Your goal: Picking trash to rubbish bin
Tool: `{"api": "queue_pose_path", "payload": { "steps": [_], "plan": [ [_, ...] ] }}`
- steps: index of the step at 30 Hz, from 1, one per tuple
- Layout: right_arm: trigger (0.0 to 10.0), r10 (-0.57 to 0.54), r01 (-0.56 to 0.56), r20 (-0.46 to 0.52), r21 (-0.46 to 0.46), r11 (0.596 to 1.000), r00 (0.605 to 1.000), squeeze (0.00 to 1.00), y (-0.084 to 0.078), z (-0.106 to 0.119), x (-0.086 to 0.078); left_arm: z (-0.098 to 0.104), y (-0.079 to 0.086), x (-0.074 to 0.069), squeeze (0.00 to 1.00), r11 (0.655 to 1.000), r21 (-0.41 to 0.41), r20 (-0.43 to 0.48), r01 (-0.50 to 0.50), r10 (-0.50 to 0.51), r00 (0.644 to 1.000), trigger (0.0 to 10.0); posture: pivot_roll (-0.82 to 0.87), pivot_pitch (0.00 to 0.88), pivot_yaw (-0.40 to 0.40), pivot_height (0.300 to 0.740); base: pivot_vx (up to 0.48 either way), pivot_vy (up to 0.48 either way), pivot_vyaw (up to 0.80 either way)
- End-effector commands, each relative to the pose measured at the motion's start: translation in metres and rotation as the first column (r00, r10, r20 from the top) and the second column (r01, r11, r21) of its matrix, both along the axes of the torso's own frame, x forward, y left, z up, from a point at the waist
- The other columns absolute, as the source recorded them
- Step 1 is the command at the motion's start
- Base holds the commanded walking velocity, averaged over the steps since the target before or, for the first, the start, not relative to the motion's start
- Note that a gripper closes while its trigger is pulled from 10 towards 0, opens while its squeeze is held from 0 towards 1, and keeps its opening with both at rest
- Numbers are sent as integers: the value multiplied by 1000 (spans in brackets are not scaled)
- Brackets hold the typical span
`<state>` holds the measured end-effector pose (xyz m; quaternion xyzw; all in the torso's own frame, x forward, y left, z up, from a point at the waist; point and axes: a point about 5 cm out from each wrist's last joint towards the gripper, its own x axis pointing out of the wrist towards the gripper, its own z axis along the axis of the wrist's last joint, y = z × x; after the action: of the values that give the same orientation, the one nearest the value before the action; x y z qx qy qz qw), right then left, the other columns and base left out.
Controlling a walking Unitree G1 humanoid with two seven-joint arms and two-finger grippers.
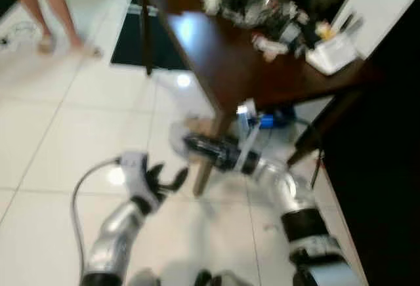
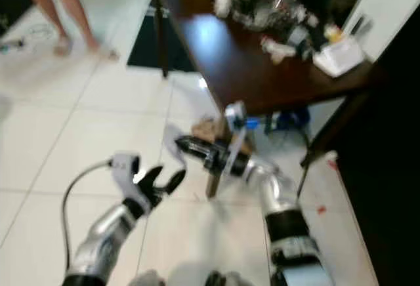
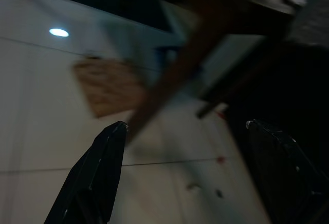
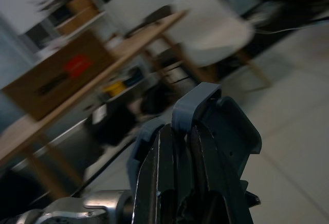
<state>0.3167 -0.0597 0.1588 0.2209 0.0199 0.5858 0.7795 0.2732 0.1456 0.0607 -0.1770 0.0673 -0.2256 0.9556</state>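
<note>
left eye view: a brownish scrap of trash (image 1: 205, 126) lies on the white floor (image 1: 79, 135) by the table leg (image 1: 213, 148), ahead of both arms. the right gripper (image 1: 190, 144), fingers closed on a grey plastic-looking piece, hovers almost over it; the left gripper (image 1: 164, 178), fingers spread, sits further back, so the right looks nearer

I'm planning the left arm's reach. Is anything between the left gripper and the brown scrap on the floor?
Yes. The table leg crosses the near edge of the brown scrap, and the shut right gripper hangs above it, close to the path of the open left gripper.
</note>
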Motion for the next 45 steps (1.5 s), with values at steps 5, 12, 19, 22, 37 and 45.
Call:
{"api": "queue_pose_path", "payload": {
  "steps": [5, 12, 19, 22, 37, 45],
  "plan": [
    [10000, -30, 31, 27, -23, 999, 999, 0, -7, -2, 1, -21, 15, -7, 0, 997, -6, -77, -72, 71, 994, 10000, 217, 142, -98, 740, 0, 0, 775],
    [10000, -38, 39, 27, -58, 998, 999, 0, -2, -7, -3, -12, 12, -6, 0, 998, -21, -24, -55, 54, 998, 10000, 205, 152, -96, 740, 0, 0, 775],
    [10000, -29, 31, 25, -74, 997, 999, 0, 1, -12, -9, 4, -6, -2, 0, 996, -77, 52, 47, -43, 998, 10000, 195, 155, -88, 740, 0, 0, 775],
    [10000, -48, 49, 25, -76, 996, 999, 0, -2, -13, -7, 10, -16, -3, 0, 986, -107, 79, 127, -119, 990, 10000, 193, 146, -82, 740, 0, 0, 775],
    [10000, -59, 63, 40, -124, 990, 997, 0, -3, -16, -2, 27, -30, -10, 0, 949, -145, 155, 279, -257, 954, 10000, 202, 131, -90, 740, 0, 0, 775],
    [10000, -55, 62, 50, -139, 988, 997, 0, -1, -18, -2, 30, -33, -8, 0, 944, -153, 163, 292, -267, 950, 10000, 198, 131, -93, 740, 0, 0, 775]
  ]
}}
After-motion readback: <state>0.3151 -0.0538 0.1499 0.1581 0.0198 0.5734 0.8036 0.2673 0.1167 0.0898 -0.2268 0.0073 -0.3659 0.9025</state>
